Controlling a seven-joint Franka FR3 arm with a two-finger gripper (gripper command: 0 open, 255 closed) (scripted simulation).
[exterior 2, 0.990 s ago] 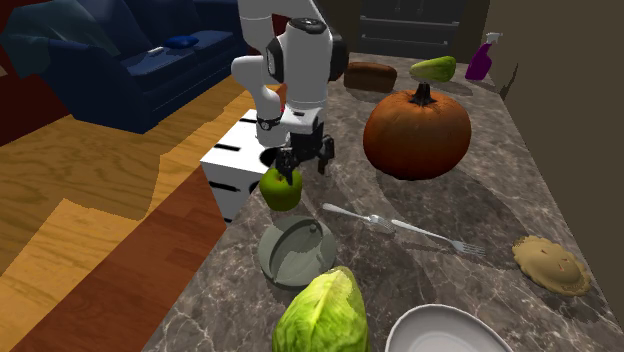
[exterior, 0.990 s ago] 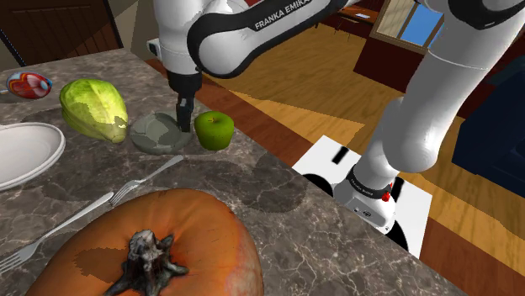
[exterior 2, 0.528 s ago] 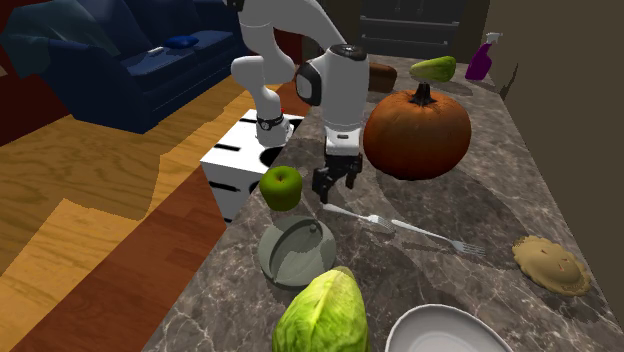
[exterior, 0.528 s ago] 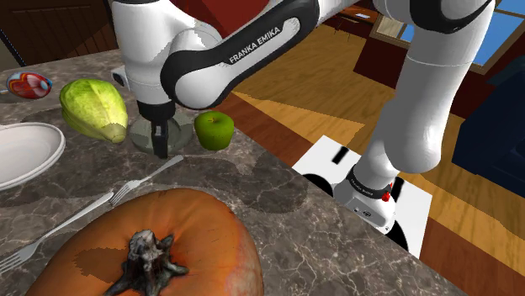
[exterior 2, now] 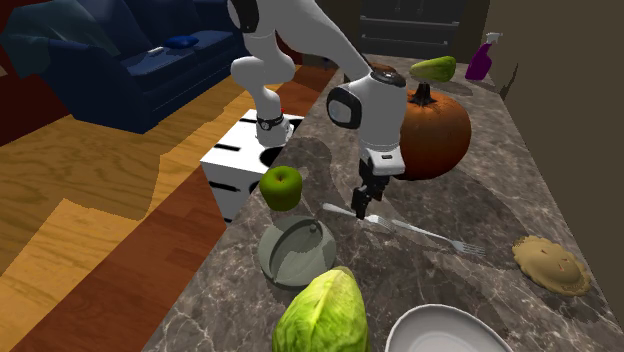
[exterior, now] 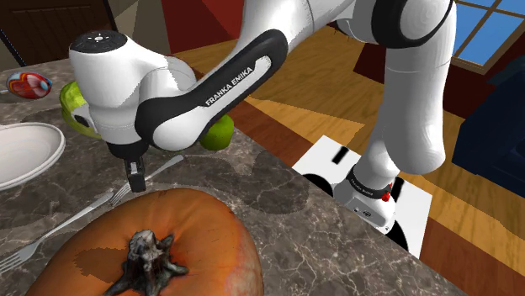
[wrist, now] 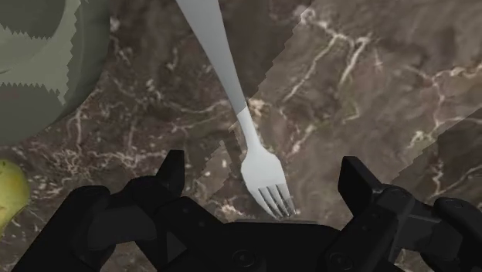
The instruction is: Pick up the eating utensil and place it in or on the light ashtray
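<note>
Wrist view had the tool (wrist: 263, 164) open, its two fingers standing apart either side of the tine end of the fork (wrist: 224, 77), not touching it. Over the last second the tool went from above the grey ashtray (exterior 2: 297, 250) and green apple (exterior 2: 281, 186) across the marbled surface (exterior 2: 500, 180) and now hovered low over the fork, which lay flat near the ashtray, in front of the pumpkin (exterior 2: 435, 135). Judged: approach about done, grasp not yet made, fork not lifted; descend and close looked next. A second fork (exterior 2: 440, 240) lay end to end with it, possible target mix-up. Only readable writing was FRANKA EMIKA on the arm (exterior: 231, 76)
</note>
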